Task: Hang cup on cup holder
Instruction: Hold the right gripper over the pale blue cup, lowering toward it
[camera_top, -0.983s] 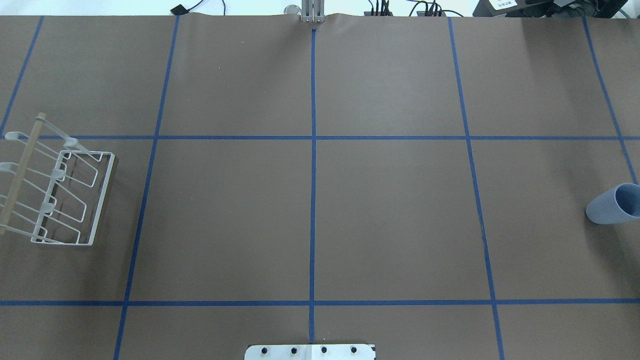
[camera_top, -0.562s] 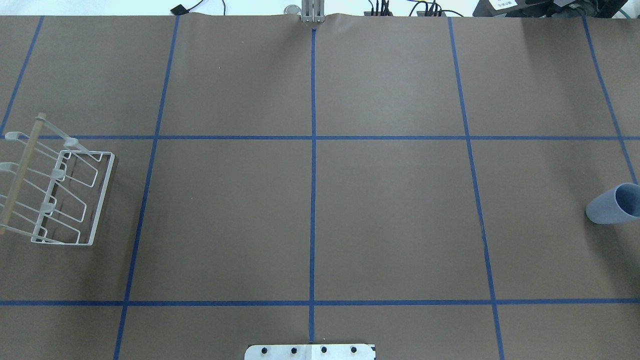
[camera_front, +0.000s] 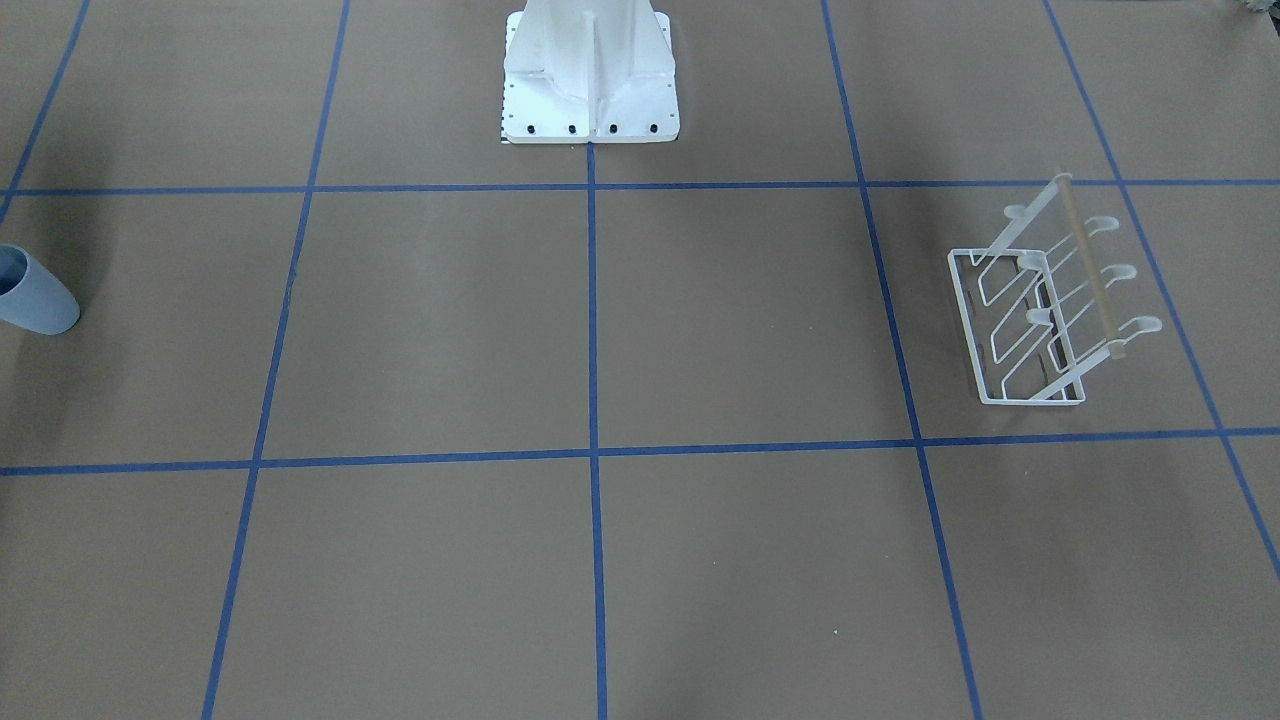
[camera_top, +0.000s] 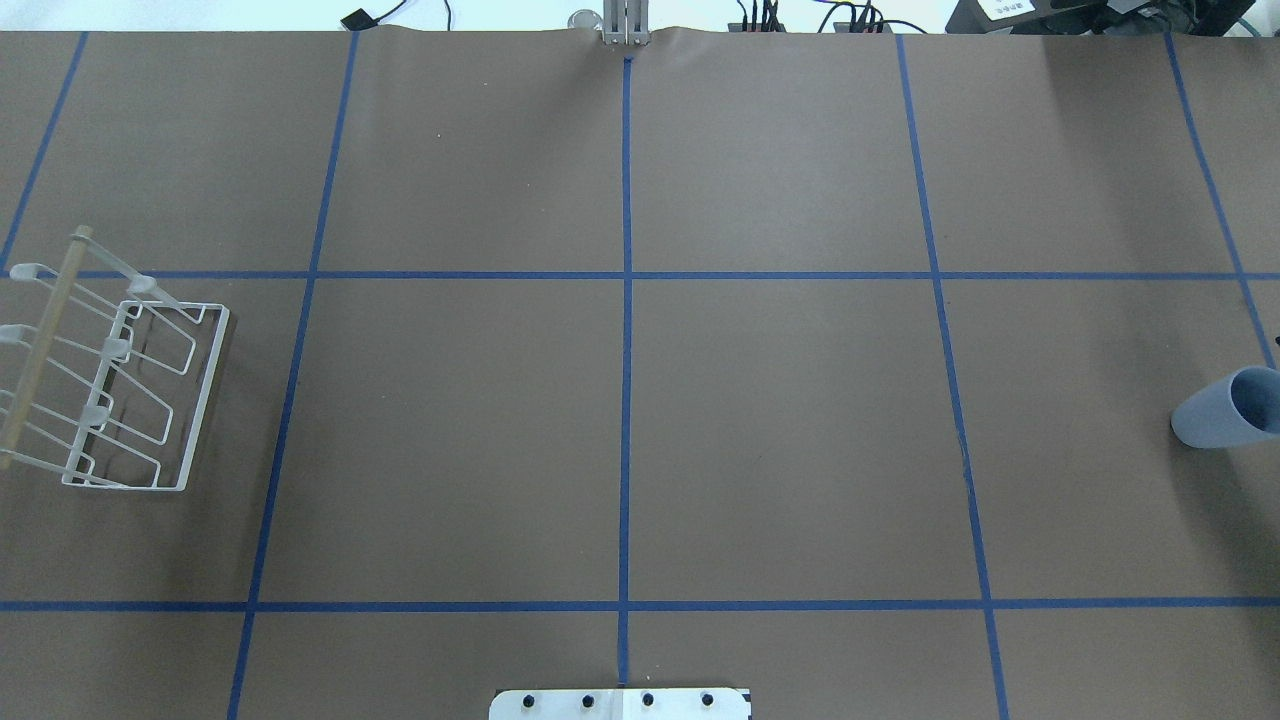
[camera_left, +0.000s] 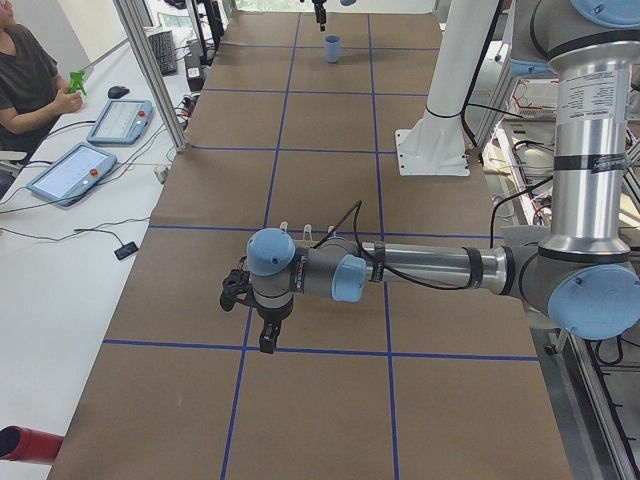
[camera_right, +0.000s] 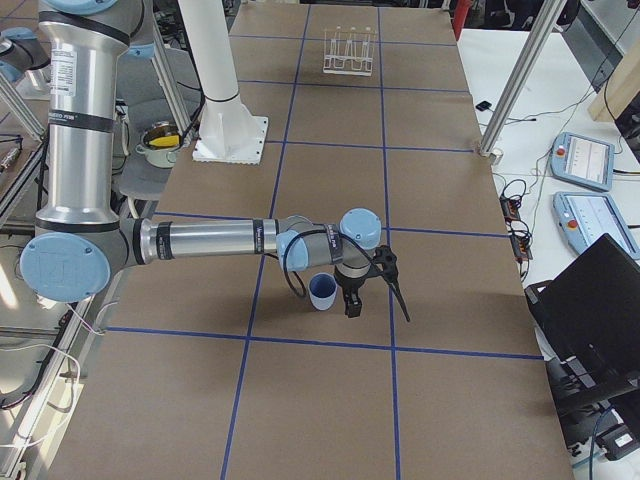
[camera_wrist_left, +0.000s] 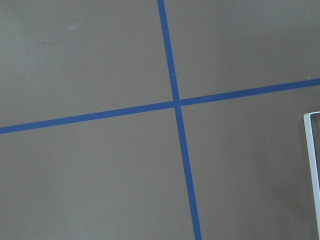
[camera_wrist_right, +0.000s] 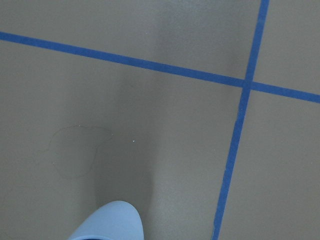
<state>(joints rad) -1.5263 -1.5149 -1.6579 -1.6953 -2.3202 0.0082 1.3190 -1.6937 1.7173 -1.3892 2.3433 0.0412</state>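
Observation:
The pale blue cup (camera_top: 1222, 412) stands upright at the table's far right edge; it also shows in the front view (camera_front: 36, 296), the right side view (camera_right: 322, 291) and the right wrist view (camera_wrist_right: 111, 223). The white wire cup holder (camera_top: 125, 390) with its tan bar stands at the far left, also in the front view (camera_front: 1035, 320). My right gripper (camera_right: 377, 303) hangs just beside the cup, apart from it. My left gripper (camera_left: 250, 315) hovers near the holder. Both show only in side views, so I cannot tell whether they are open or shut.
The white robot base (camera_top: 620, 703) stands at the table's near middle edge. The brown table (camera_top: 780, 430) bears blue tape lines. An operator (camera_left: 30, 80) sits at a side desk with tablets (camera_left: 72, 170). The holder's base edge (camera_wrist_left: 314, 155) shows in the left wrist view.

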